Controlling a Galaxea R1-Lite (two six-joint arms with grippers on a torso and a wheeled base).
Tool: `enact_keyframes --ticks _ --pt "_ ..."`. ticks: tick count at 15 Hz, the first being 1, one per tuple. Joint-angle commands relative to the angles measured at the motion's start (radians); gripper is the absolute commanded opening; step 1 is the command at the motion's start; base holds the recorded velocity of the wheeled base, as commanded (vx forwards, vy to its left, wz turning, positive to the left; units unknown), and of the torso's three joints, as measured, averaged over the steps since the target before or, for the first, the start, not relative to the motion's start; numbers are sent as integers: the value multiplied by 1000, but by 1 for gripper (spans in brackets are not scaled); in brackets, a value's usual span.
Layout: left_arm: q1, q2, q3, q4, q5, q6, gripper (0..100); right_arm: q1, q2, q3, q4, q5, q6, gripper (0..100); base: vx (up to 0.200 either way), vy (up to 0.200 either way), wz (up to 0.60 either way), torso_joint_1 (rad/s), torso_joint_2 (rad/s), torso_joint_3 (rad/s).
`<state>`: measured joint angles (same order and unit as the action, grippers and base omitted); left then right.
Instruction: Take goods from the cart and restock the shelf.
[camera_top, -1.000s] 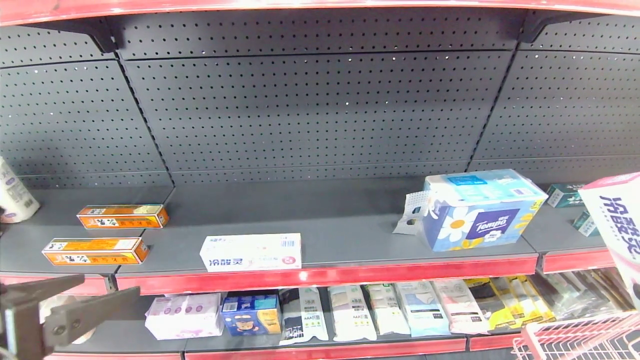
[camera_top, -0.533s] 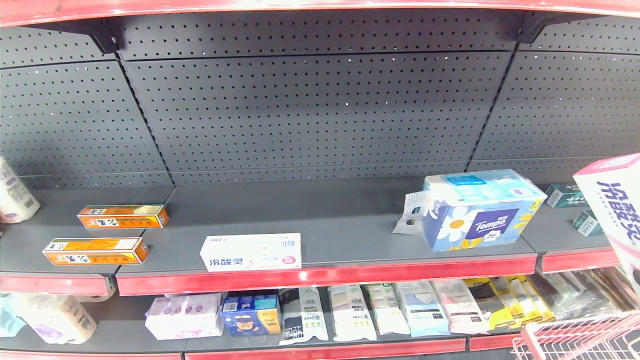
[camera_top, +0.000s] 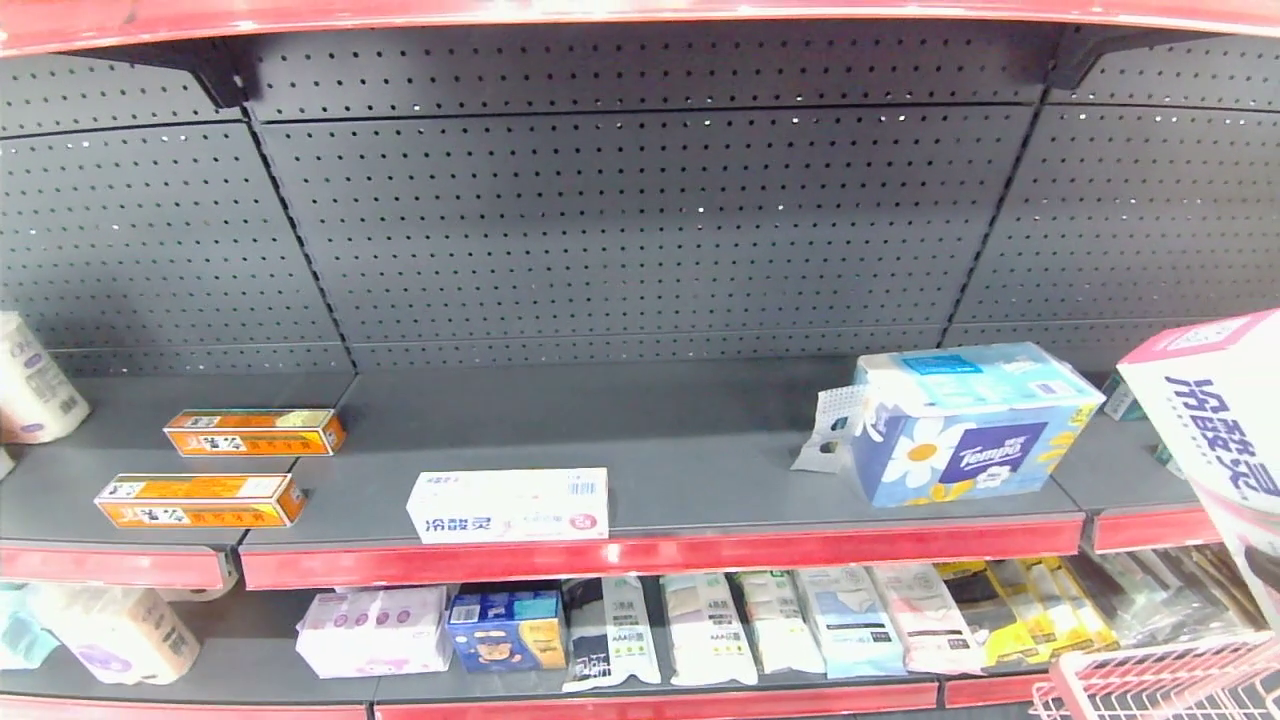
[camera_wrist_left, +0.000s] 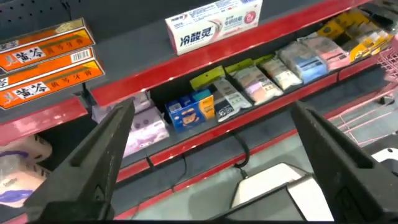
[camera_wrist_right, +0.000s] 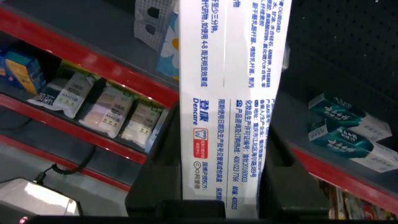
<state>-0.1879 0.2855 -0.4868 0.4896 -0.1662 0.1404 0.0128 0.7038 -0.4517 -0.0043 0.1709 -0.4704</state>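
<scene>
A long white-and-pink toothpaste box (camera_top: 1215, 410) stands upright at the right edge of the head view, level with the middle shelf (camera_top: 660, 440). In the right wrist view my right gripper (camera_wrist_right: 227, 180) is shut on this box (camera_wrist_right: 230, 93), one finger on each side. A matching white toothpaste box (camera_top: 507, 504) lies at the shelf's front centre. My left gripper (camera_wrist_left: 211, 168) hangs open and empty, low in front of the lower shelf, with that lying box (camera_wrist_left: 214, 25) above it. The pink wire cart (camera_top: 1160, 680) is at the lower right.
Two orange boxes (camera_top: 255, 432) lie at the shelf's left and a blue tissue pack (camera_top: 965, 425) at its right. Teal boxes (camera_wrist_right: 348, 130) lie further right. Packets and small boxes (camera_top: 700, 625) fill the lower shelf. A broad bare stretch runs between the lying box and the tissue pack.
My left gripper has dropped out of the head view's lower left corner. The held toothpaste box has moved a little left. The head camera has shifted slightly.
</scene>
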Motion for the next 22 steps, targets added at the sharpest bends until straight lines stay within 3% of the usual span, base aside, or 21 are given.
enact_keyframes --ticks 1,7,14,16,19,22 --pt "1 -29 16 0 1 1 100 1 19 -5 0 1 -1 0 0 0 600 7 -2 2" --pt "1 -97 45 0 14 1 100 1 29 -16 -2 1 -1 0 0 0 600 6 3 3" --pt "1 -189 132 -23 97 4 100 4 169 -151 -2 99 -4 0 0 0 0 0 0 0" --pt "1 -189 287 -229 120 -27 100 121 304 -240 -5 110 26 0 0 0 0 0 0 0" --pt "1 -189 468 -488 129 -50 100 187 418 -252 -69 105 36 0 0 0 0 0 0 0" --pt "1 -187 467 -485 129 -59 100 196 487 -262 -117 105 36 0 0 0 0 0 0 0"
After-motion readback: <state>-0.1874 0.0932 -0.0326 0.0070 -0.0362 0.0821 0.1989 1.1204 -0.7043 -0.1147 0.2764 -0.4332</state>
